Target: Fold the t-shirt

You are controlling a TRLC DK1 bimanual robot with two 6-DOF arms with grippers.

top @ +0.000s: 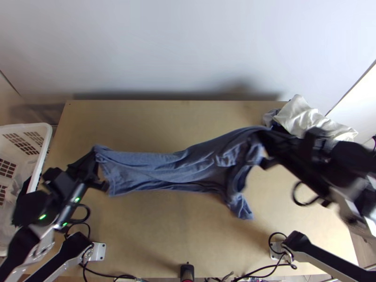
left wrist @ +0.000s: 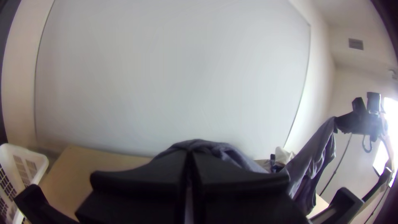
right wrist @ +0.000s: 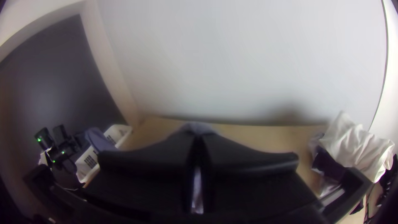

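Note:
The blue t-shirt [top: 174, 169] is stretched between the two grippers, above the table, with a loose flap hanging at its right part. My left gripper [top: 96, 162] is shut on the shirt's left end. At the upper edge of its right part, my right gripper [top: 259, 136] is shut on the cloth. In the left wrist view the left gripper [left wrist: 190, 155] pinches the shirt [left wrist: 311, 161], which runs across to the other arm. The right wrist view has the right gripper [right wrist: 197, 139] closed over bunched cloth [right wrist: 198, 127].
A white basket [top: 44, 141] stands at the table's left edge. White cloth [top: 305, 117] and darker cloth lie piled at the back right corner. A black device [top: 187, 271] is at the near edge, with cables beside it. Bare wood [top: 164, 235] lies in front of the shirt.

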